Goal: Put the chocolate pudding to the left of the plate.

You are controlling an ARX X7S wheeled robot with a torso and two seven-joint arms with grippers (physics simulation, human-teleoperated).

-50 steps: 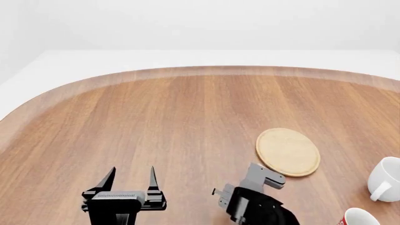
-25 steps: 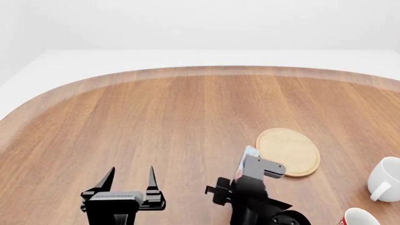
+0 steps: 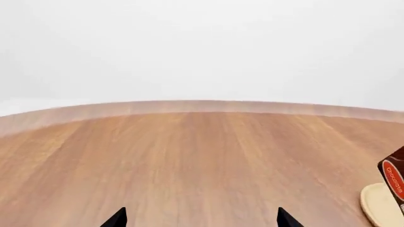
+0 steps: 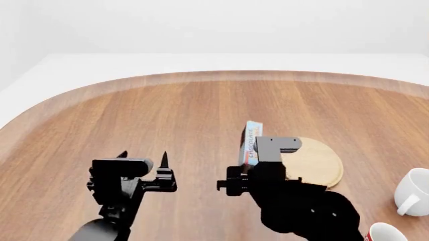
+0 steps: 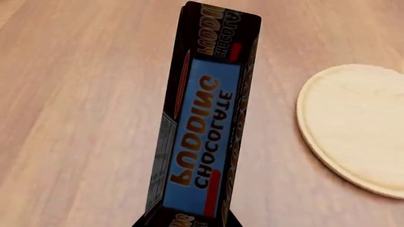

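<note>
Nearest in the head view, the red patterned mug point(image 4: 383, 232) peeks in at 5 o'clock, the white mug point(image 4: 411, 192) just beyond it. The left end effector point(image 4: 142, 159) hangs at 8 o'clock, fingers spread wide, holding nothing. The right end effector point(image 4: 260, 150) grips the chocolate pudding point(image 4: 250, 143), upright above the table point(image 4: 168, 115), at the plate's point(image 4: 315, 161) 9 o'clock edge.

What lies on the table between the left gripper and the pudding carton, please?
Nothing: in the head view only bare wooden table separates the left gripper from the pudding carton, which the right gripper holds beside the plate.
</note>
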